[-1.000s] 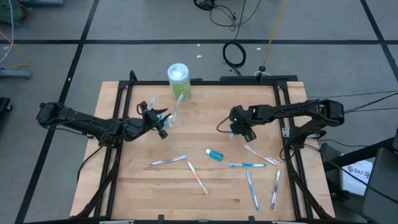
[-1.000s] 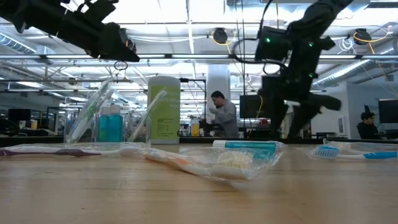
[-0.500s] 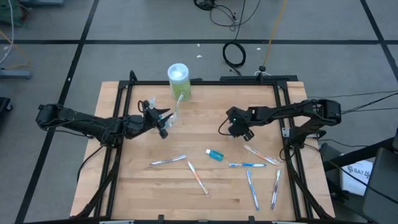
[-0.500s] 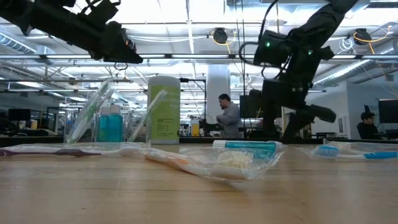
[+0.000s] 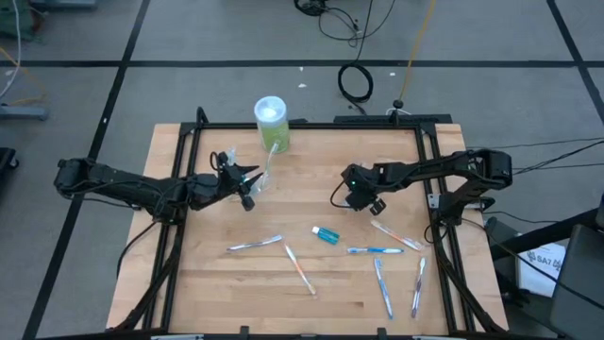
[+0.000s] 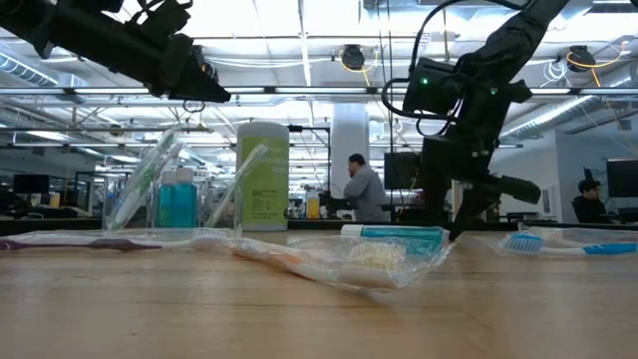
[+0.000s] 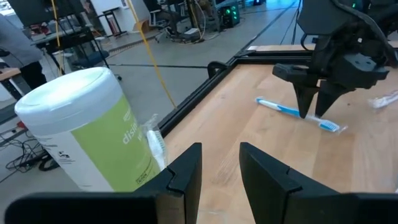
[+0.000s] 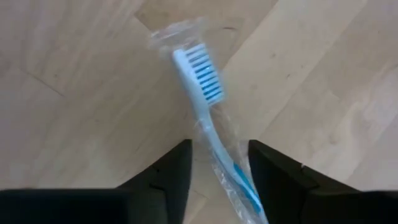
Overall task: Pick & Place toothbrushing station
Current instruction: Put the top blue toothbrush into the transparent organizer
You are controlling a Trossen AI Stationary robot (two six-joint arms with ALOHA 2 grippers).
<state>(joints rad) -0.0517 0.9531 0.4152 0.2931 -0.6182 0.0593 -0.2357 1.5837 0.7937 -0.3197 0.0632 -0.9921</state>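
Blue toothbrush (image 8: 208, 118) lies btwn right gripper (image 8: 217, 165) fingers, jaws apart, no grip confirmed. Left gripper (image 5: 247, 184) by cup (image 5: 262, 176), jaws part-open, empty.

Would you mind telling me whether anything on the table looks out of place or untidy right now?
Yes: several wrapped toothbrushes lie scattered at odd angles across the near half of the table, and a small blue tube lies on its side among them, rather than standing in the clear cup by the green container.
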